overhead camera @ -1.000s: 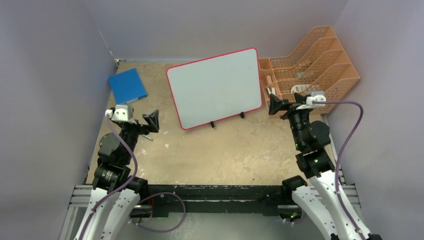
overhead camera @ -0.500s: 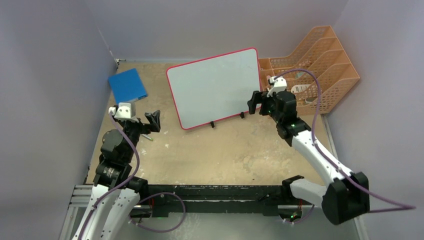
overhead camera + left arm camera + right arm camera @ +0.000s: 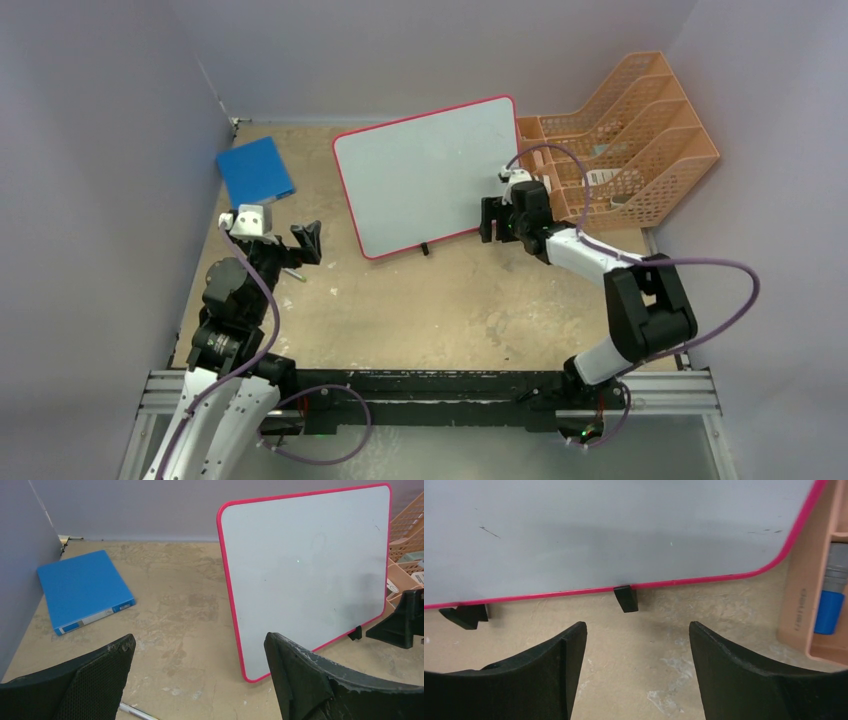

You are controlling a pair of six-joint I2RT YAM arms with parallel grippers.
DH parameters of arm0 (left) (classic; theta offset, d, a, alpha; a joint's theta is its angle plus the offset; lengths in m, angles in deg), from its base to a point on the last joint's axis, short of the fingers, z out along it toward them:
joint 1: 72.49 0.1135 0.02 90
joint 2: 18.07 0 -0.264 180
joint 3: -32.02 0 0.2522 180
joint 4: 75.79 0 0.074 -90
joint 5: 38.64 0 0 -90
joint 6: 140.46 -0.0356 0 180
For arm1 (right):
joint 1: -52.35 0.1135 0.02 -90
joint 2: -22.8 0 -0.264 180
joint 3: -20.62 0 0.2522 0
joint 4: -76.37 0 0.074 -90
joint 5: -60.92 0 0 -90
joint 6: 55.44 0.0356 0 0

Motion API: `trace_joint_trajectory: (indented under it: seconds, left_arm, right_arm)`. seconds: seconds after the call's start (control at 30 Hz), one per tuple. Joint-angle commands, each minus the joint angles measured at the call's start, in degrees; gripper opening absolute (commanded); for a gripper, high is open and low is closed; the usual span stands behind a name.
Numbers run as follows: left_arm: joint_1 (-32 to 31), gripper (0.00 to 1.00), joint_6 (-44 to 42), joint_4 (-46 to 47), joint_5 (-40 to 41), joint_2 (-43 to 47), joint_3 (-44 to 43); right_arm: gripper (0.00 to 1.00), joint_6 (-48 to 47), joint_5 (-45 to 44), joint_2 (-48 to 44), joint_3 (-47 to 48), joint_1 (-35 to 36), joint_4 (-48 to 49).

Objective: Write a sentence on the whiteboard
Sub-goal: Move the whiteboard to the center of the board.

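The whiteboard (image 3: 430, 175) with its red rim stands tilted on two black feet at the back middle. It also shows in the left wrist view (image 3: 305, 575) and the right wrist view (image 3: 624, 525). Its surface holds only faint smudges, and no green sentence shows. My left gripper (image 3: 305, 243) is open and empty to the left of the board (image 3: 199, 640). My right gripper (image 3: 490, 220) is open and empty, low by the board's lower right corner, facing its right foot (image 3: 626, 599), with its jaws wide apart (image 3: 637, 626).
A blue binder (image 3: 255, 170) lies at the back left. An orange desk organiser (image 3: 620, 130) stands right of the board, with a blue-capped marker (image 3: 828, 610) in its front tray. A thin pen (image 3: 135, 711) lies on the table under my left gripper.
My right arm has swung from beside the organiser to the left and down, to the board's lower right corner. My left arm has barely moved.
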Motion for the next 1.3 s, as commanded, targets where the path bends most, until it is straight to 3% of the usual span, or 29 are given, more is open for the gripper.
trace_joint_trajectory:
  seconds: [0.0,0.77,1.17,1.27]
  left_arm:
    - [-0.2,1.0,0.57,3.11,-0.26,0.0,-1.1]
    - [-0.2,1.0,-0.05,4.01,-2.13,-0.78,-0.64]
    - [-0.2,1.0,-0.05,3.98,-2.35,-1.04,-0.64]
    - [-0.2,1.0,0.04,3.84,-2.32,-1.18,-0.64]
  right_arm:
    - [0.75,0.66,-1.08,3.9,3.56,1.42,3.24]
    - [0.4,-0.53,-5.92,13.46,6.06,4.45,8.86]
    - [0.0,-2.92,-7.18,8.82,0.93,6.52,9.33]
    - [0.0,-2.33,-7.64,6.01,0.53,7.62,8.54]
